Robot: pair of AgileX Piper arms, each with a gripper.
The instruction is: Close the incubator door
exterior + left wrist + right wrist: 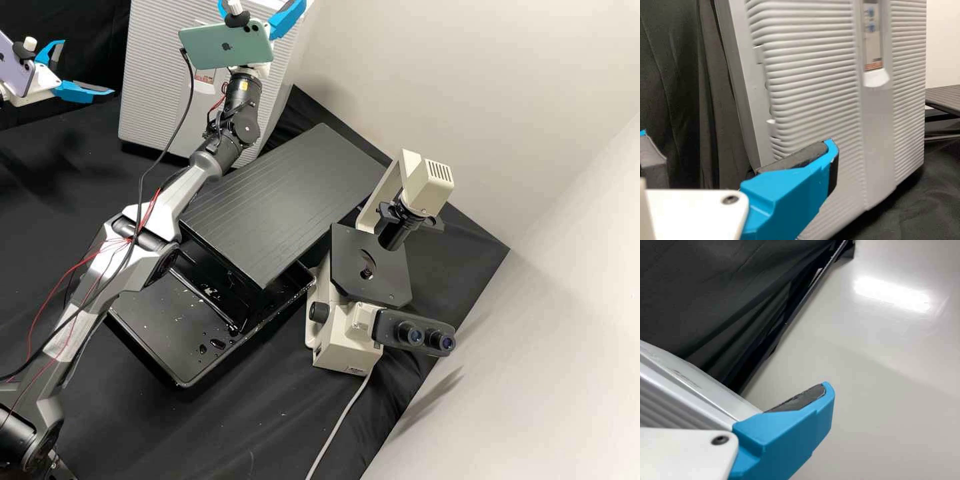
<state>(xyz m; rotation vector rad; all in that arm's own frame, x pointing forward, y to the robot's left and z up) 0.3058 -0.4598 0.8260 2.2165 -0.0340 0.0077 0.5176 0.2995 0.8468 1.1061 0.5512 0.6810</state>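
The incubator [157, 73] stands at the back in the high view, its ribbed light-grey door [150, 107] facing the bench. Whether the door is fully shut, I cannot tell. My left gripper [89, 67] is open and empty, left of the incubator. In the left wrist view the left gripper [740, 150] is before the ribbed door [812, 75]. My right gripper [285, 19], fingers spread and empty, is at the incubator's top right, partly cut off by the frame. The right wrist view has a finger of the right gripper [790, 435] beside the incubator's edge [695, 385].
A black slatted panel [287, 200] lies over a wet black tray [167, 333] in front of the incubator. A cream microscope [343, 333] stands to their right, near the white wall [520, 80]. The right arm extends across the bench's left part with loose cables along it.
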